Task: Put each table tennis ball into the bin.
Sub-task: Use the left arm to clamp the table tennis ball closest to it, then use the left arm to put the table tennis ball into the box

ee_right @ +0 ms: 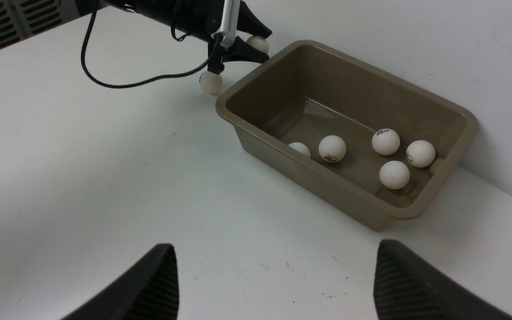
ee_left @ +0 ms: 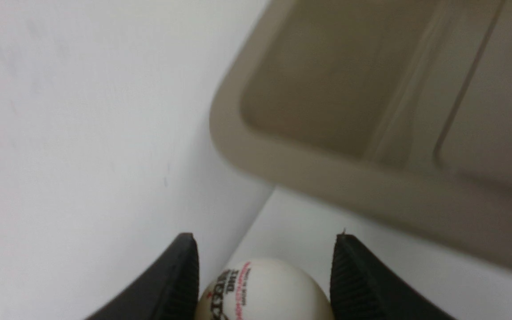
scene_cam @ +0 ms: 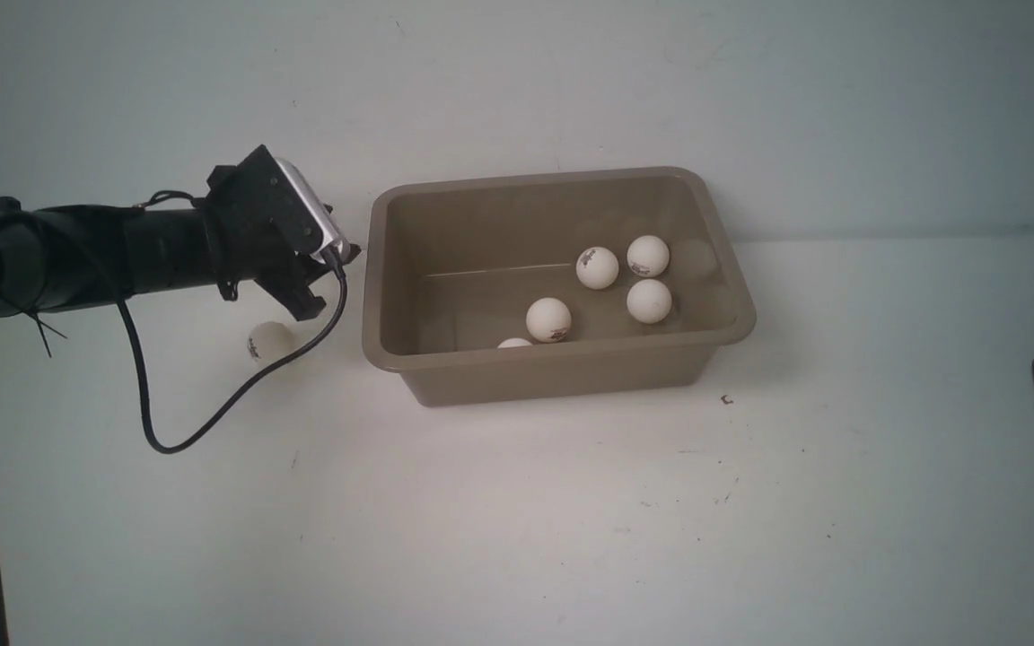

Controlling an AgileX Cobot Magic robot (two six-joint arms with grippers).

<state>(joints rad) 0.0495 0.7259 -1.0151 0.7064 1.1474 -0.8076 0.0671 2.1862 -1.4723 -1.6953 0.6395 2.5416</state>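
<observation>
Table tennis balls point(scene_cam: 598, 267) are lying in the bin point(scene_cam: 380, 269). Three are clustering toward the bin's right end and one is sitting nearer its middle. A fifth ball point(scene_cam: 514, 343) is showing only its top behind the bin's near wall.

A held ball point(ee_left: 262, 291) is sitting between the fingers of the left end effector point(ee_left: 265, 237). The fingers are pinching it from both sides, closed down to the ball's width. This end effector is hovering just outside the bin's left rim, toward its back corner.

A loose ball point(scene_cam: 267, 341) is lying on the tabletop point(scene_cam: 517, 520) just left of the bin. It is lying under the left arm and apart from the bin's side. A black cable point(scene_cam: 149, 422) is looping down from that arm, also on the bin's left.

The right end effector point(ee_right: 276, 246) is hanging well away from the bin, off its right front side. Its jaws are standing wide apart and gripping nothing.
</observation>
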